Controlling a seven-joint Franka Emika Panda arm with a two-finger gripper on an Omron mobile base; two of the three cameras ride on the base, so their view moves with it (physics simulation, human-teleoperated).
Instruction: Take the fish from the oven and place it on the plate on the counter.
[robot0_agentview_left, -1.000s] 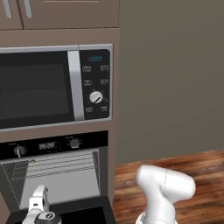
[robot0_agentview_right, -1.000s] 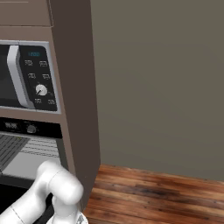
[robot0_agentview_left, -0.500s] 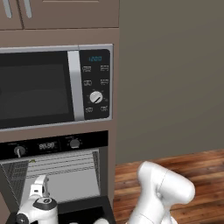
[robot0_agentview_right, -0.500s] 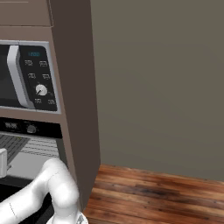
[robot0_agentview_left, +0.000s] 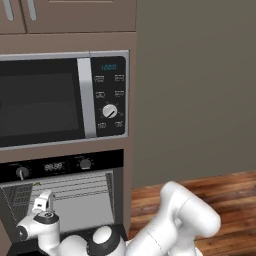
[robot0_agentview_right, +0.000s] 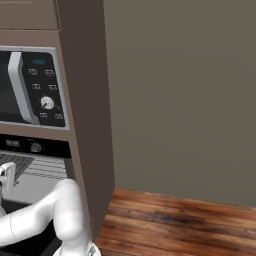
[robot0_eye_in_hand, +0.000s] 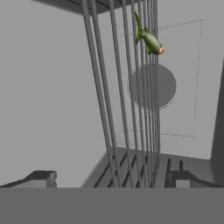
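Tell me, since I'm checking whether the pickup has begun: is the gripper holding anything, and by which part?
Nothing is held. The gripper is open and empty inside the oven; the fish lies on the wire rack ahead, untouched.

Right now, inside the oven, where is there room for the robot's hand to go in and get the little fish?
The oven stands open. In the hand view, the broad grey stretch left of the wire rack bars is bare, bordered by the cavity wall. It gets crowded at the bars, where the fish lies far back. The gripper is open, short of it.
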